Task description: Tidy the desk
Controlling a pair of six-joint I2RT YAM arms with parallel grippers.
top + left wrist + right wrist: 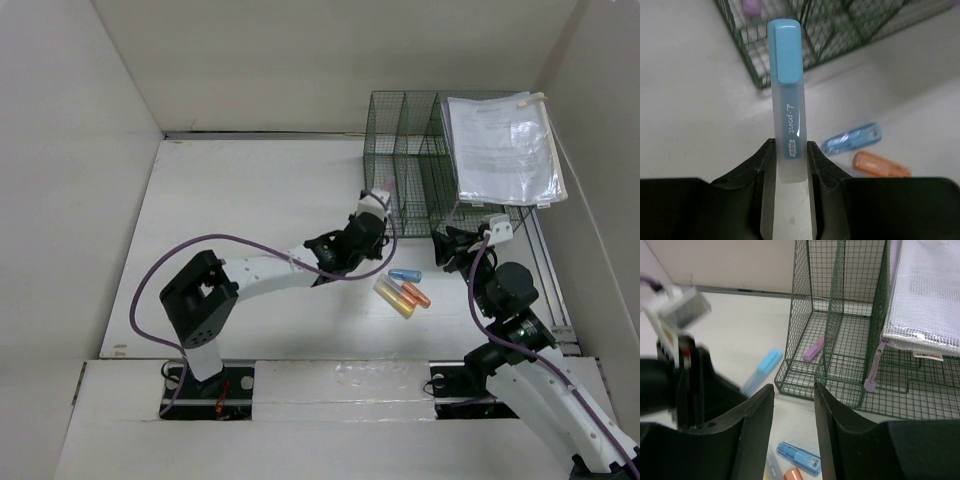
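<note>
Desk (250,200): a white top, with the green wire rack (405,150) standing at its far right.
Left gripper (790,150): fingers closed on a pale blue highlighter (787,75), which points to the rack's left end.
Right gripper (794,395): fingers apart with nothing between them, near the rack's front.
Done: 1 purple pen (813,350) lies inside the rack, and a mesh pouch (500,150) lies on its right part.
Left to do: 4 pens are on the desk between the arms: blue pen (405,275), orange pen (416,294), yellow pen (393,298), clear-bodied pen. I judge the task is near half way.
Wrist views: they show the grip and the purple pen clearly.
Top view: it shows both arms and the 4 pens together, but the grip is hidden.
</note>
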